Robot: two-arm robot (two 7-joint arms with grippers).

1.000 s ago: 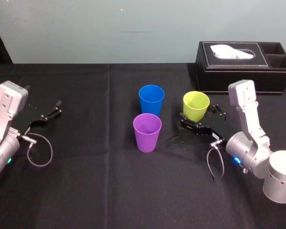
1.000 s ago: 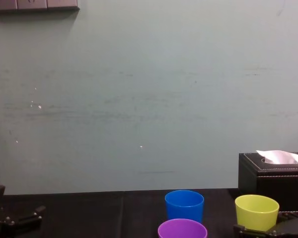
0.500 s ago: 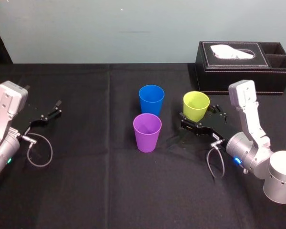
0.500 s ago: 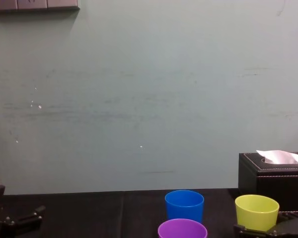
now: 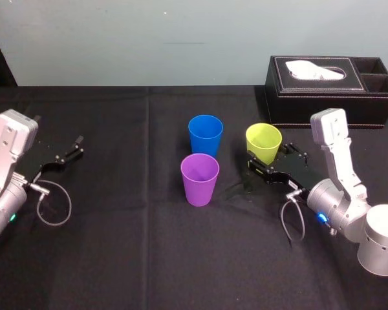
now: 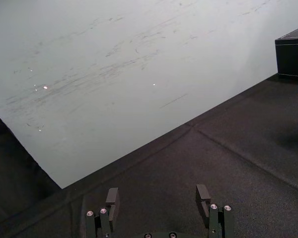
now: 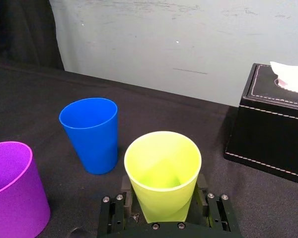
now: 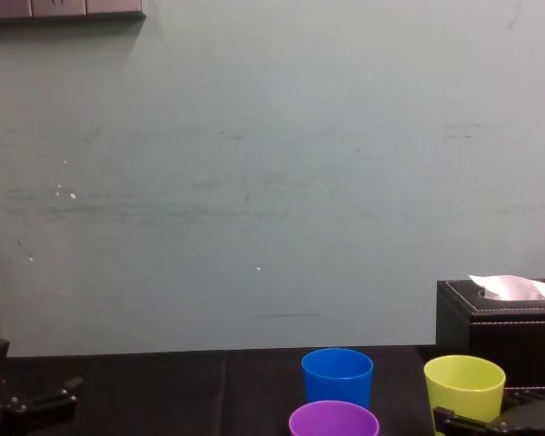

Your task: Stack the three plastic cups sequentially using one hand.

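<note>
Three plastic cups stand upright on the black table. The yellow-green cup (image 5: 264, 143) (image 7: 163, 173) sits between the fingers (image 7: 125, 186) of my right gripper (image 5: 268, 157), which press on both sides of its lower part. Left of it stands the blue cup (image 5: 205, 134) (image 7: 89, 134). Nearer to me than the blue one is the purple cup (image 5: 200, 179) (image 7: 12, 191). The chest view shows the yellow-green cup (image 8: 464, 386) at the lower right, beside the blue cup (image 8: 337, 374). My left gripper (image 5: 68, 155) (image 6: 157, 203) rests open at the far left, holding nothing.
A black leather tissue box (image 5: 330, 90) (image 7: 278, 124) with a white tissue stands at the back right, just behind the right arm. The black tablecloth (image 5: 129, 245) lies bare in front of the cups and between them and the left arm.
The right gripper's fingers have closed in on the yellow-green cup, and the cup has shifted slightly left and away from me. The other cups and the left arm are unchanged.
</note>
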